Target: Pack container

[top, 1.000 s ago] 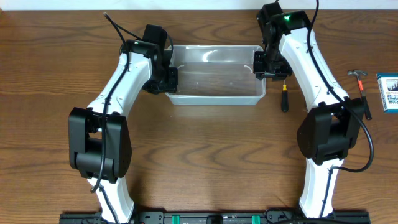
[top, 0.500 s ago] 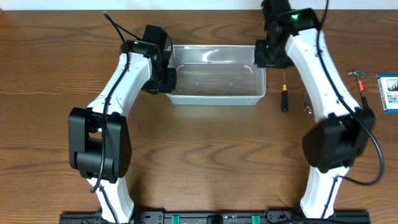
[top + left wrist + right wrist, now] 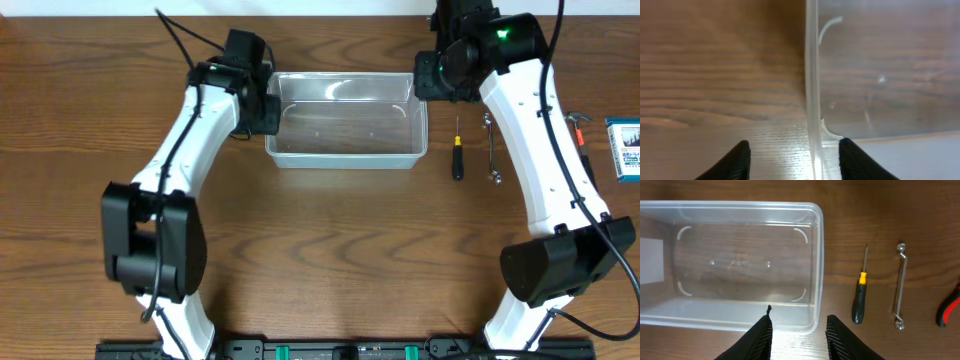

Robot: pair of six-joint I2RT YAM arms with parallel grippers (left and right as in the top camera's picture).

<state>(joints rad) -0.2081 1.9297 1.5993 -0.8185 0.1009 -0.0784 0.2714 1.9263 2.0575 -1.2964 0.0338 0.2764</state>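
Two arms: both were stretched out over the wooden table (image 3: 330, 230), one on the left and one on the right.
Container (image 3: 345, 150): it was a clear plastic bin. It sat flat on the table near the far edge, between the two arms.
Left gripper (image 3: 794, 145): it was at the bin's left end. Its jaws stood apart, with one finger on each side of the bin's thin wall. A gap showed on both sides, so the wall was not pinched.
Right gripper (image 3: 800, 317): it was at the bin's right end, by the far corner. Its jaws were partly apart and nothing was pinched in them. A corner of the bin showed between the fingers. They did not touch it.
Screwdriver (image 3: 457, 160): it had a black handle with a yellow ring. It lay on the table just to the right of the bin, not touching it.
Wrench (image 3: 490, 150): it was thin and silver. It lay next to the screwdriver, a little apart.
Pliers (image 3: 950, 305): only the red and black handles showed, at the edge of the right wrist view.
Hammer (image 3: 575, 120): it was small and partly hidden by the right arm.
Box (image 3: 625, 150): it was blue and white and lay at the right edge of the table.
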